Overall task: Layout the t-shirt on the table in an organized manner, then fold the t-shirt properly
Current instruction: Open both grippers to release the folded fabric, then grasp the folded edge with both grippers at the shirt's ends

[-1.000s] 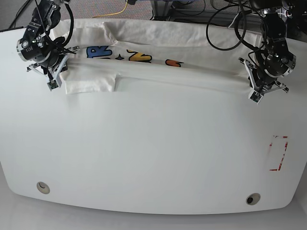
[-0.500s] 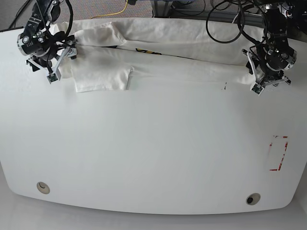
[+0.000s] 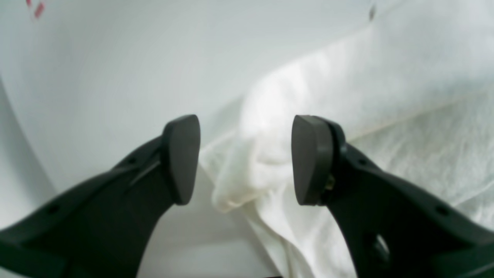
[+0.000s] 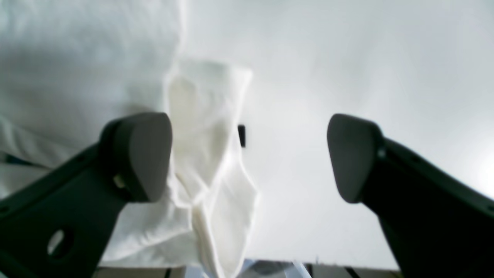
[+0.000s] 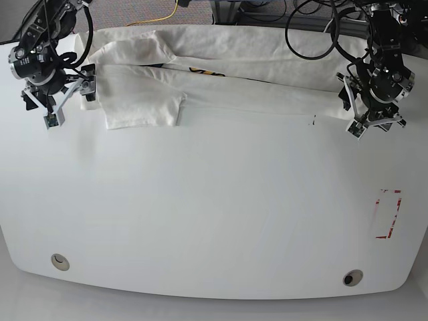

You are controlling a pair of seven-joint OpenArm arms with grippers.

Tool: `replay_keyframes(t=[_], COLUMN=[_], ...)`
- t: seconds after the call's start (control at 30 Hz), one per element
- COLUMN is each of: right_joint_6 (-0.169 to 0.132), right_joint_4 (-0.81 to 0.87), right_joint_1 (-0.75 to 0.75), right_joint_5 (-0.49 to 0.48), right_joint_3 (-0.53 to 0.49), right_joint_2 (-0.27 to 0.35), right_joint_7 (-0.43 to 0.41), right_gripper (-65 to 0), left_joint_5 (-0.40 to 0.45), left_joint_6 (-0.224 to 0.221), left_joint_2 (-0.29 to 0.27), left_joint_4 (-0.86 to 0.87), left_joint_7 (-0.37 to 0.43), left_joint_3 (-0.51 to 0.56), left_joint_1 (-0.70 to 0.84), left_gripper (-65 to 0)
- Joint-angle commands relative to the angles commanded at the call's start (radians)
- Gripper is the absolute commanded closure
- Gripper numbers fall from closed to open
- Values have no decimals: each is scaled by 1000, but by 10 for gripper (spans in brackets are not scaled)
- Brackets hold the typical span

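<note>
The white t-shirt (image 5: 234, 93) lies in a long folded band along the far edge of the table (image 5: 214, 200); only a sliver of yellow print (image 5: 207, 72) shows. One sleeve (image 5: 144, 107) sticks out toward the near side. My right gripper (image 5: 41, 107) is open just left of the shirt's end, and in the right wrist view (image 4: 247, 158) a cloth corner (image 4: 208, 154) lies under its left finger. At the shirt's other end my left gripper (image 5: 374, 124) is open, and its wrist view (image 3: 247, 158) shows a bunched fold (image 3: 254, 154) beneath the gap, not pinched.
A red-outlined rectangle mark (image 5: 388, 214) sits near the table's right edge. Two round holes (image 5: 60, 261) (image 5: 352, 277) are by the near edge. Cables hang behind the far edge above both arms.
The shirt's near layer was folded back over the print. My right gripper has since drawn left, off the shirt's end, and stands open. The left gripper has barely moved.
</note>
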State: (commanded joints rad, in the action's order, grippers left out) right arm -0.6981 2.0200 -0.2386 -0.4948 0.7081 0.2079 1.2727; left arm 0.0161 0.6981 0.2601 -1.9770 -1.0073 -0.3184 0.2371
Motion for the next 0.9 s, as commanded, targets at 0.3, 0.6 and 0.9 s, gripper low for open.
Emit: replay_keyframes(t=[0.3,0.6,0.9], right_joint_6=[0,0,0], right_joint_4=[-21,-107,-238], right_joint_1=[-28,-51,-55], right_joint_5=[-118,-40,-21], right_joint_3=[-48,-49,-51], right_joint_2=[-64,-100,-63], right_joint_7=[-2,-9,-64], right_gripper=[-582,-170,-149], left_joint_5=[-5,-5,-5], left_joint_6=[0,0,0], left_joint_2=[-3,-5,-5], left_joint_4=[-2,9,64], left_joint_7=[0,6,8], left_joint_3=[2,3,5], left_joint_1=[11,112,129], left_gripper=[-344,-292,-176])
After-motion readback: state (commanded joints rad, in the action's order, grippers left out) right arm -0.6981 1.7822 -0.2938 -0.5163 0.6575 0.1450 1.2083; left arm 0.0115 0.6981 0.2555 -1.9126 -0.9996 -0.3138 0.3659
